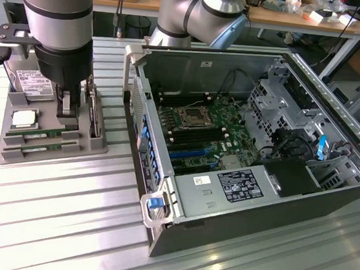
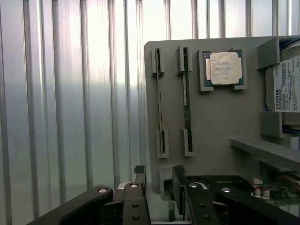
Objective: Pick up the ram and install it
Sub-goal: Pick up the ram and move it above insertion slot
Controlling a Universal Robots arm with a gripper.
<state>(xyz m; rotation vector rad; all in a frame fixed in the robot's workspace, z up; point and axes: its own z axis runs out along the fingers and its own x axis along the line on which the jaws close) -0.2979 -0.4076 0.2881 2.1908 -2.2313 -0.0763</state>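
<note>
Grey moulded tray point(image 1: 48, 157) on ribbed metal bench point(image 1: 69, 214), at the exterior view's left. Two thin green ram point(image 2: 186, 103) strips stand on edge in slotted holders beside a square silver CPU point(image 2: 226, 68). Black fingers point(image 2: 180, 185) spread, pinching nothing, near the tray's edge. Exterior view adds the open computer case point(image 1: 324, 200); wrist view shows the hard drive point(image 2: 287, 84) label.

The arm point(image 1: 58, 15), in the upper left and top centre of the exterior frame, is a silver-grey tube with black bands and a pale blue cap. The gripper point(image 2: 158, 172) is black; its fingers point(image 2: 136, 197) carry small silver screws.
</note>
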